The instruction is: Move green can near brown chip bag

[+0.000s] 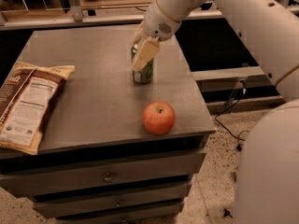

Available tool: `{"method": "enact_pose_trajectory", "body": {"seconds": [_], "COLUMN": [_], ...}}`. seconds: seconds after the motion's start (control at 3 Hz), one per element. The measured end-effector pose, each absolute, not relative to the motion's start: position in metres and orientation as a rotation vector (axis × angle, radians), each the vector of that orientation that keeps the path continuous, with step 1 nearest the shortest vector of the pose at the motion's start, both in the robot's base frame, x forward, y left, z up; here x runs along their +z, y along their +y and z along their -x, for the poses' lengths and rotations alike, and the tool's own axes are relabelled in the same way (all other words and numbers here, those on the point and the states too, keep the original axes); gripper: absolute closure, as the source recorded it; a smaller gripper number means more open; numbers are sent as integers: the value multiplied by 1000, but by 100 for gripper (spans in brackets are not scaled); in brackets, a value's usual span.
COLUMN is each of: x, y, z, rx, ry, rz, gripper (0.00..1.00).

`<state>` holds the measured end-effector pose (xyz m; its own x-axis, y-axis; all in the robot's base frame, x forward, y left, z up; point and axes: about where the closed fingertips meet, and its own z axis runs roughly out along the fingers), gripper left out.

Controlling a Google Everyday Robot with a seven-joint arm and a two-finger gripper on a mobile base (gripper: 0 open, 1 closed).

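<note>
The green can (146, 73) stands upright on the grey table top (93, 55), towards its back right. My gripper (143, 55) has come down over the can's top. Its pale near finger (145, 54) lies across the front of the can and hides the upper half; the far finger is behind the can. The jaws stand open around the can, which still rests on the table. The brown chip bag (28, 106), with its white label panel, lies flat at the table's left edge, well apart from the can.
A red-orange apple (159, 118) sits near the table's front right corner, in front of the can. The table is a drawer cabinet (107, 176). Cables (231, 120) lie on the floor to the right. A shelf rail (93, 17) runs behind the table.
</note>
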<state>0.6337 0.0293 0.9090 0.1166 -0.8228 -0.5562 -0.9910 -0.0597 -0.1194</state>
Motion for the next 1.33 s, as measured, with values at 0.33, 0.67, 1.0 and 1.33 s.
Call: {"method": "enact_pose_trajectory", "body": {"seconds": [0.33, 0.67, 1.0, 1.33], "x": [906, 907, 938, 958], "y": [37, 37, 67, 105], "z": [-635, -635, -601, -564], "rx": [490, 490, 579, 646], "ry": [1742, 1742, 1609, 1498], "rz": [1939, 1939, 1971, 2025], "gripper": [64, 87, 100, 100]}}
